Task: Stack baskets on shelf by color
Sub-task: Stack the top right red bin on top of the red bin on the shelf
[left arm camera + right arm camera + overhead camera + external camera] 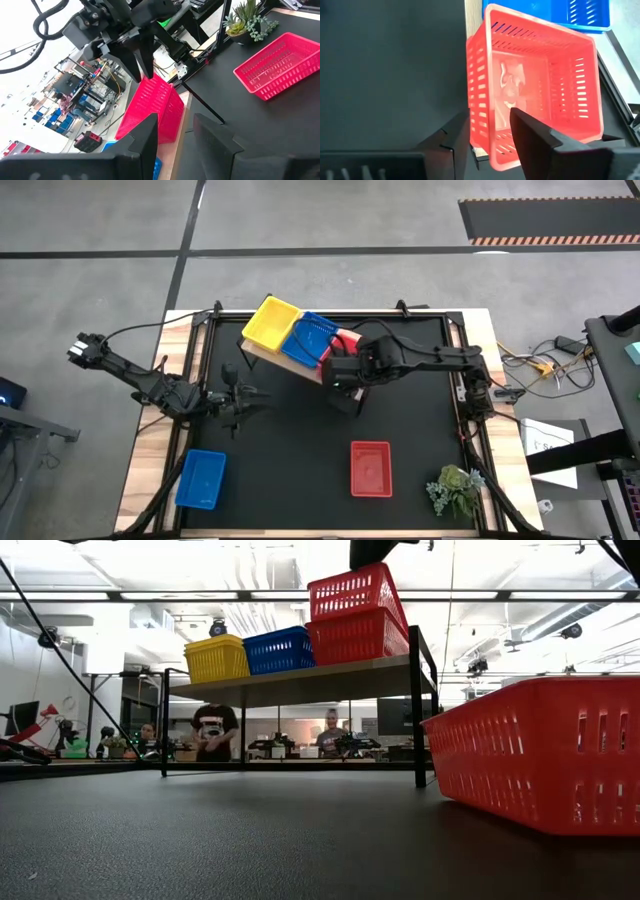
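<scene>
The baskets are all slotted plastic with a slight sheen: the red basket (540,90) right under my right claw (490,135) looks smooth and a bit translucent. The yellow basket (272,322) and blue basket (306,340) beside it have the same finish. The shelf (330,675) they sit on is pale, matt wood on thin black metal legs. My surface (300,450) below the shelf is matt black with light wood edging. My claw fingers (540,142) look like matt black plastic.

You have one shelf (262,352). Count three red baskets (371,468), two stacked on the shelf; two blue baskets (201,479) visible, one yellow stack (271,323), and one plant (455,488).
</scene>
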`<state>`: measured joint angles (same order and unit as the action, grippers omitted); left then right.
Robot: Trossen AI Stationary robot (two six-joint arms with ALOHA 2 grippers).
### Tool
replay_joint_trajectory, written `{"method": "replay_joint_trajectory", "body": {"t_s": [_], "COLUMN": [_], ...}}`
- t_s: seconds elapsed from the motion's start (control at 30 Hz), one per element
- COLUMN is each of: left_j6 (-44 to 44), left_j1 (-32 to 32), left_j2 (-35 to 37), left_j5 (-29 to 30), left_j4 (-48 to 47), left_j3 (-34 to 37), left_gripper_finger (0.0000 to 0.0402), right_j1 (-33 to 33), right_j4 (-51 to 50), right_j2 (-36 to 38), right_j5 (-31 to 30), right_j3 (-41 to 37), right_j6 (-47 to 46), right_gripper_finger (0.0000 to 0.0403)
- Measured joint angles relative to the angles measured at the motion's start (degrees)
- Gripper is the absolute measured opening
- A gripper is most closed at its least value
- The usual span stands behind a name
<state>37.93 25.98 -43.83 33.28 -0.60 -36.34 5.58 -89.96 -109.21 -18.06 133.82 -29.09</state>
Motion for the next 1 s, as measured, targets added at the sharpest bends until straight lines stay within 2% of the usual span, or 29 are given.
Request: {"method": "replay_joint_trajectory", "body": {"t_s": [0.23,0.4,0.67,1.0], "left_j6": [0.00,0.00,0.00,0.01], "left_j1": [-0.02,0.00,0.00,-0.01], "left_j2": [0.00,0.00,0.00,0.00], "left_j5": [0.00,0.00,0.00,0.00], "left_j4": [0.00,0.00,0.00,0.00], "left_j3": [0.00,0.00,0.00,0.02], "left_gripper_finger": [0.0109,0.0109,0.0109,0.0109], "right_j1": [0.00,-0.02,-0.40,-1.30], "right_j4": [2.11,6.25,9.01,9.80], "right_j2": [0.68,0.68,0.44,0.44], "right_j5": [-3.82,-4.49,-4.49,-4.49], "right_j3": [0.00,0.00,0.00,-2.36], "right_j6": [0.88,5.51,9.62,9.81], "right_gripper_finger": [0.0115,0.0095,0.0016,0.0009]}}
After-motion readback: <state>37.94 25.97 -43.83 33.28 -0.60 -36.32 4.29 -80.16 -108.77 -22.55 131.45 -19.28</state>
